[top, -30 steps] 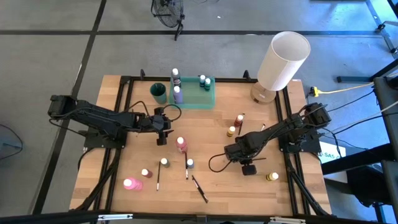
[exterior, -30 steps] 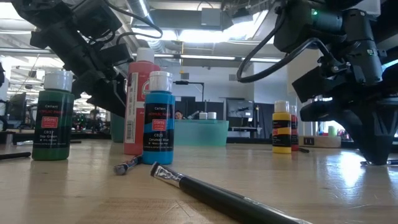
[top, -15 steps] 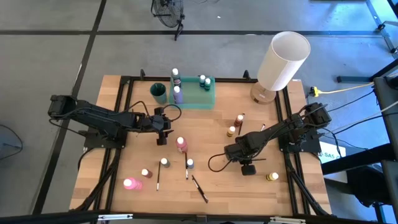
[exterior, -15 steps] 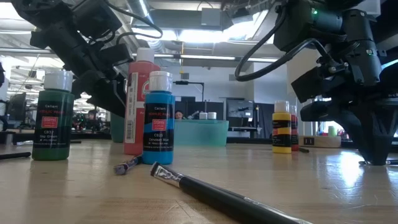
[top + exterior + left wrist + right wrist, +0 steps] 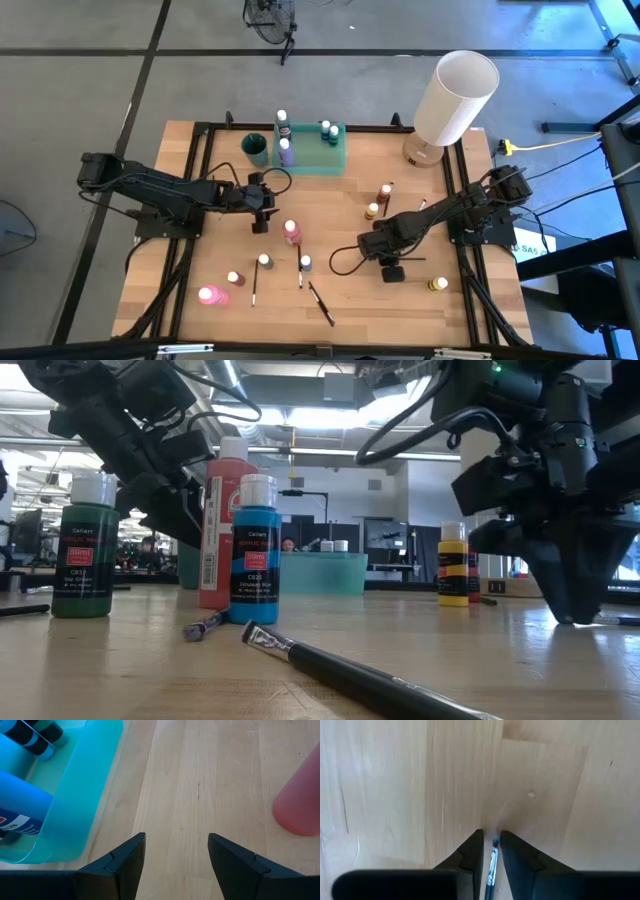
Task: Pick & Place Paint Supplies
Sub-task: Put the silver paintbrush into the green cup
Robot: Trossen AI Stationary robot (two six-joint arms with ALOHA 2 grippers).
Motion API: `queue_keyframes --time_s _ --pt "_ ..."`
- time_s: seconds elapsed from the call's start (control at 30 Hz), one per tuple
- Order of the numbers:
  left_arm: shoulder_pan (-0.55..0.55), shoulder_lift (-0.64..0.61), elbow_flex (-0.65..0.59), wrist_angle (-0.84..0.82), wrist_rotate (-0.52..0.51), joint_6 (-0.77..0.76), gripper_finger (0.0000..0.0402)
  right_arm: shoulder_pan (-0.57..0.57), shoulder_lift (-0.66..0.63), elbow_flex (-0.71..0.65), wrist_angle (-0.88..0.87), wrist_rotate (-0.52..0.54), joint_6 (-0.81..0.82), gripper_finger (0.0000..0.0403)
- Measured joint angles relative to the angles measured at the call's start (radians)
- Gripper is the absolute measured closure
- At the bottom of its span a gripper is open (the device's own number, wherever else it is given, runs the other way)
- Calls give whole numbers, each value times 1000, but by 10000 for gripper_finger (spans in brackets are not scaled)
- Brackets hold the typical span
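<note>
Two arms: right one is working, left one waits near the tray
Right gripper (image 5: 491, 833): low over the wood in the right half of the table, fingers only a sliver apart, straddling a thin paintbrush (image 5: 492, 862); I see light on both sides of it, so not clamped
Left gripper (image 5: 176, 840): half open, nothing in it, hovering between the green tray (image 5: 310, 162) and the pink bottle (image 5: 291, 232)
Where the brush is: flat on the table, right between the right fingers
How it'll handle: my guess is very light, stiff and skinny, so it could roll or pivot out of a loose pinch
Where to grab: mid-handle, fingers square across it, not out by the bristle end
Other supplies: some bottles already stand in the tray, others plus a dark brush (image 5: 320, 303) sit loose on the table
Hard to see: most of the brush's length is cut off in the right wrist view, and from overhead the gripper covers part of it
</note>
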Motion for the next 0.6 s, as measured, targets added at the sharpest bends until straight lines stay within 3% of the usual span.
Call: queue_keyframes --time_s 0.17,0.43,0.6 --pt "0 0 0 0 0 0 190 0 1 1 0 12 5 332" --pt "0 0 0 0 0 0 190 -1 2 1 -16 8 7 394" --pt "0 0 0 0 0 0 190 -2 6 2 -19 3 6 399"
